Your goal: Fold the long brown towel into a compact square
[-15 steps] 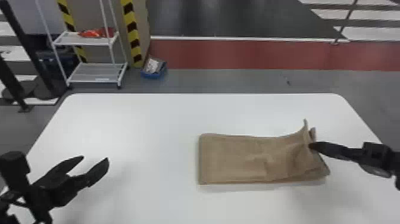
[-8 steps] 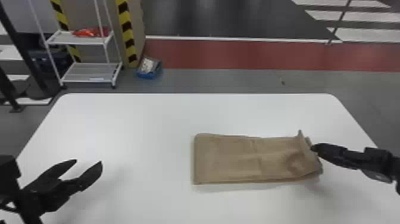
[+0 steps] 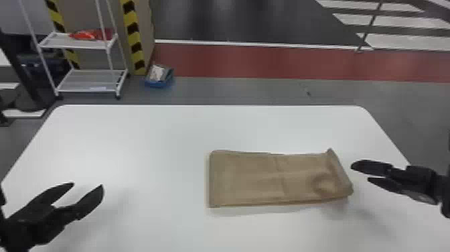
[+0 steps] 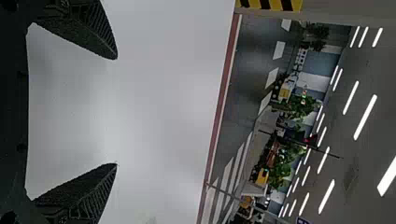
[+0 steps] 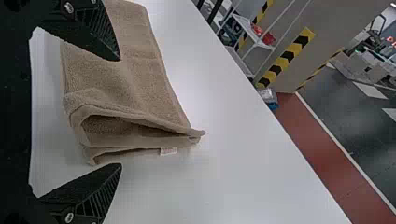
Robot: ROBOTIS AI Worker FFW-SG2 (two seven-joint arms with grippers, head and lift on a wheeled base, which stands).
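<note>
Brown towel [image 3: 247,177] lies folded into a flat oblong on the white bench [image 3: 134,140], right of centre, long side running left-right; its left end is squared, its right end rumpled, far corner there poking up. Right gripper [image 3: 360,172] is just off that right end, fingers wide apart, nothing between them in its grasp; right wrist view shows the towel's layers gaping at the edge, small white label [image 5: 168,151] sticking out. Left gripper [image 3: 87,185] sits over the bench's left side, well apart from the towel; fingers wide apart, holding nothing; white rack [image 3: 90,80] stands beyond the bench.
</note>
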